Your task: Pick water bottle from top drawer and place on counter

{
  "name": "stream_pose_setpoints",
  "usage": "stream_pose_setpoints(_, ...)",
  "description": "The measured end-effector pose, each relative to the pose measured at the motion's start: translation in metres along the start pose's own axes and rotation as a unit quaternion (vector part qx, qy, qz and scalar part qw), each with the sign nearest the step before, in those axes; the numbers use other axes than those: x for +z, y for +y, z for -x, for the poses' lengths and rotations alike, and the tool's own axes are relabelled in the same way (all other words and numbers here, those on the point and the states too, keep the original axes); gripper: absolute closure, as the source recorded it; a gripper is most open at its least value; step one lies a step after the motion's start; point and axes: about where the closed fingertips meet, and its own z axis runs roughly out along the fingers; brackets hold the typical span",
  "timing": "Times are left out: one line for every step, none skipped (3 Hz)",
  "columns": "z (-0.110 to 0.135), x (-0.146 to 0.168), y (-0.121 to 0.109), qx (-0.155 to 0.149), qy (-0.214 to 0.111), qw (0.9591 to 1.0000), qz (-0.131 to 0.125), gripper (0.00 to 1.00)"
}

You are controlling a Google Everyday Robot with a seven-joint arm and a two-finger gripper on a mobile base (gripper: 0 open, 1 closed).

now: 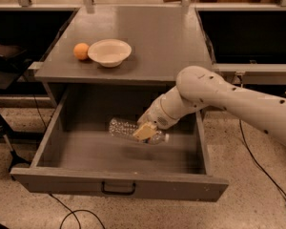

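The water bottle [122,128] is a clear crinkled bottle lying on its side inside the open top drawer [62,180], white cap toward the right. My gripper [144,131] reaches down into the drawer from the right and is shut on the bottle's middle. The bottle seems raised a little off the drawer floor, with a blurred shadow under it. The grey counter [167,42] lies above and behind the drawer.
A white bowl [109,52] and an orange ball [81,51] sit on the counter's left side. The drawer's black handle [118,190] is at front centre. Cables and a stand leg lie on the speckled floor at left. Dark bays flank the cabinet.
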Motion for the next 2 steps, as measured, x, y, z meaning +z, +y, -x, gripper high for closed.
stream_pose_setpoints(0.019, -0.064, -0.005, -0.022, -0.006, 0.9994, -0.028, 1.00)
stream_pose_setpoints(0.040, -0.121, -0.012, -0.038, -0.005, 0.9973, -0.062, 1.00)
